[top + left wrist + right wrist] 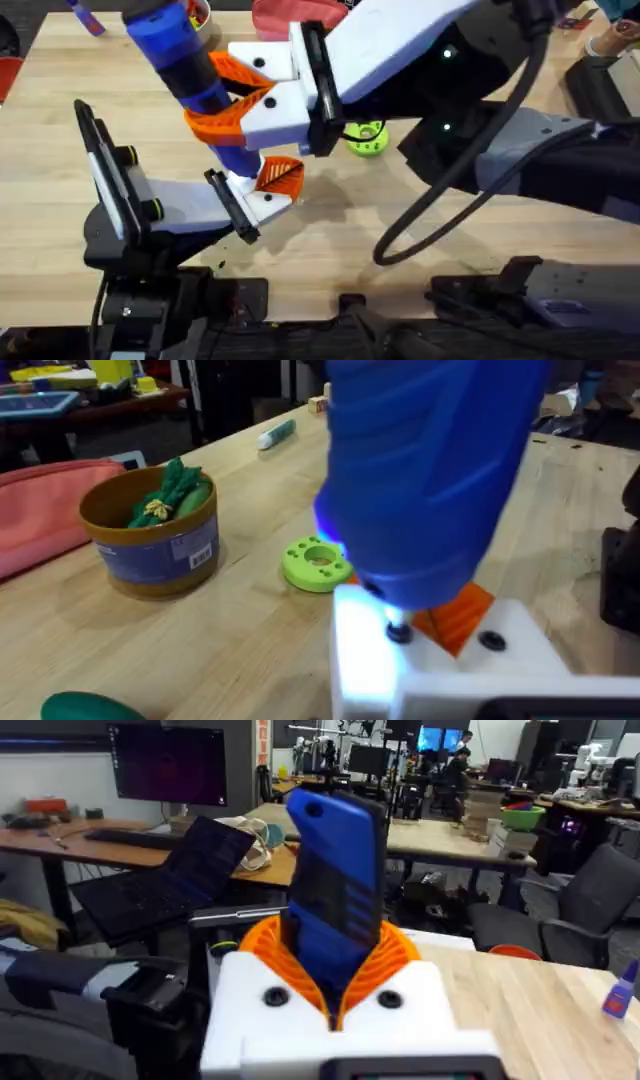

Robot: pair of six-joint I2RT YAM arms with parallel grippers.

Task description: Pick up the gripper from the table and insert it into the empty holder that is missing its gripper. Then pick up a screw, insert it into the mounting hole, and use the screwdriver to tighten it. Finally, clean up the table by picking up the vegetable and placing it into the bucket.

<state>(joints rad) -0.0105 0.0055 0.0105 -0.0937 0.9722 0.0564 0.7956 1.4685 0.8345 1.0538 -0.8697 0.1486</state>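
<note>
My right gripper [235, 100] reaches across the table, shut on the blue screwdriver [180, 50], whose body stands between the orange pads [400, 955] in the right wrist view. The screwdriver [430, 470] points down, with its metal tip [398, 630] pressed on the face of the white mount [440, 660]. A dark mounting hole [490, 640] shows beside the tip. The orange ribbed gripper [455, 615] sits in that mount, at the end of my left gripper [262, 190]. The bucket [150, 535] holds green leafy pieces. A dark green vegetable [85, 707] lies on the table near the bucket.
A round bright green disc [318, 563] lies between the bucket and the mount, also seen at disc [367, 138]. A pink pouch [40, 510] lies beside the bucket and a teal marker [275, 433] farther back. A black cable [430, 215] loops over the table.
</note>
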